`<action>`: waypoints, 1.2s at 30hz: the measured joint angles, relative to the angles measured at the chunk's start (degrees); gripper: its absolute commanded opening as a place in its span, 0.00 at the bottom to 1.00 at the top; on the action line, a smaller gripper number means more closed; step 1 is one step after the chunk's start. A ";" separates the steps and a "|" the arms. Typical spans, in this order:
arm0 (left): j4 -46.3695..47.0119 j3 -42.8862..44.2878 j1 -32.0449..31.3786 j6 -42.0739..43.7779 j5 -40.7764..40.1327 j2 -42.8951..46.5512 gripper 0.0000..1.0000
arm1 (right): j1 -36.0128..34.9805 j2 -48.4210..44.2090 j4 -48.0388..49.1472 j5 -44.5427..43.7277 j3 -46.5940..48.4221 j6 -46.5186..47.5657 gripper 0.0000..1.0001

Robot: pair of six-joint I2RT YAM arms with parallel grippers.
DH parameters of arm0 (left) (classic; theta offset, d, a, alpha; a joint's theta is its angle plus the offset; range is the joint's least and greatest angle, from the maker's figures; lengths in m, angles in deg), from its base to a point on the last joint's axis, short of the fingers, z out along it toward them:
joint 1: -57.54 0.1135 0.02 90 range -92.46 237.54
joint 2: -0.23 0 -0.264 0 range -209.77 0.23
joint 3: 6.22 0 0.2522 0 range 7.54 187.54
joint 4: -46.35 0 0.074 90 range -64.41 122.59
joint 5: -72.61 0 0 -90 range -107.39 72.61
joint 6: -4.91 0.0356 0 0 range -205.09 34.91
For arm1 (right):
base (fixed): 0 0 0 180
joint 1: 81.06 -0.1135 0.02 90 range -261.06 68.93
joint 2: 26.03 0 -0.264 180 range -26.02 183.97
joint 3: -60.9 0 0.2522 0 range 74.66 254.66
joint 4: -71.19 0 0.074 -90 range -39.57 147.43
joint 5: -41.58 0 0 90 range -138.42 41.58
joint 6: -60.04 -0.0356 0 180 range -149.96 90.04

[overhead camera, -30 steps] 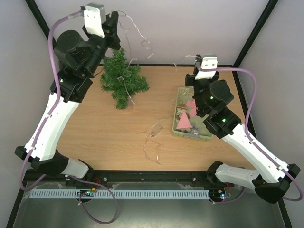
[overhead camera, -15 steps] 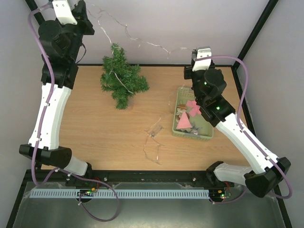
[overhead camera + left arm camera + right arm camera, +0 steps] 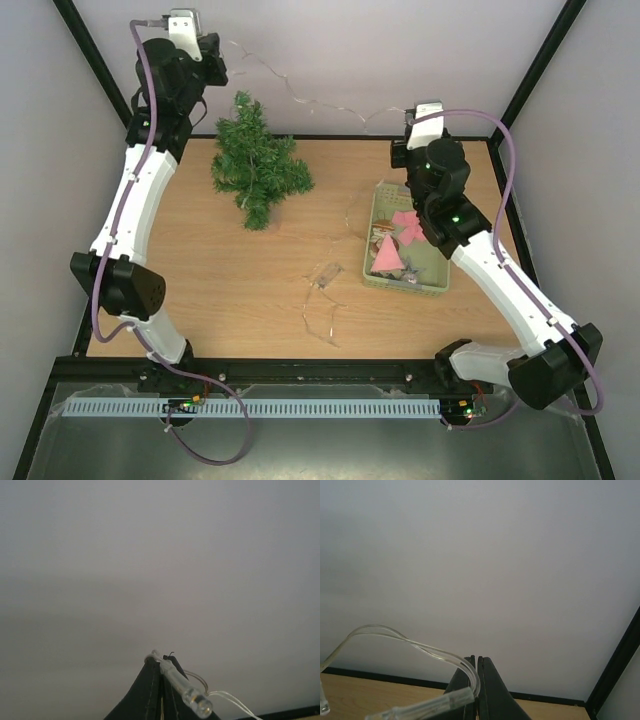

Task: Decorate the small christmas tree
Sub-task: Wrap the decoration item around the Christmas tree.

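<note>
The small christmas tree stands at the back left of the wooden table. A clear light string runs through the air behind the tree's top, from one gripper to the other. My left gripper is raised high at the back left, shut on the string; in the left wrist view its fingertips pinch the wire beside a clear bulb. My right gripper is up at the back right, shut on the string's wire. More string lies loose on the table's middle.
A pale green basket at the right holds pink ornaments and sits under my right forearm. A strand hangs down beside the basket's left edge. Grey walls and black frame posts close in the back.
My left arm has swung from the far back-left corner toward the right and lower. The string between the grippers now runs behind the tree's top. The right arm has barely shifted.
</note>
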 measured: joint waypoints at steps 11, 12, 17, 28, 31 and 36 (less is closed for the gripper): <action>-1.62 0.00 0.66 1.95 2.43 5.64 0.02 | 1.14 -1.09 -0.57 3.91 -1.07 -0.02 0.02; -1.44 0.00 0.66 2.23 2.16 6.47 0.02 | 1.14 -1.29 -0.57 3.87 -1.07 -0.11 0.02; 0.04 -0.02 0.98 3.32 1.40 8.28 0.02 | 1.14 -1.66 -0.70 2.29 -2.01 -1.09 0.02; -6.29 0.09 1.51 3.43 -0.48 -0.81 0.03 | 1.51 -5.64 -5.55 -1.09 -4.15 -2.60 0.02; -8.57 0.09 1.62 3.28 -0.46 -1.33 0.19 | 1.49 -8.04 -6.78 -1.01 -5.09 -3.28 0.02; -10.64 1.07 1.88 2.27 2.75 -0.28 0.48 | 1.51 -12.04 -9.79 1.99 -7.98 -4.50 0.02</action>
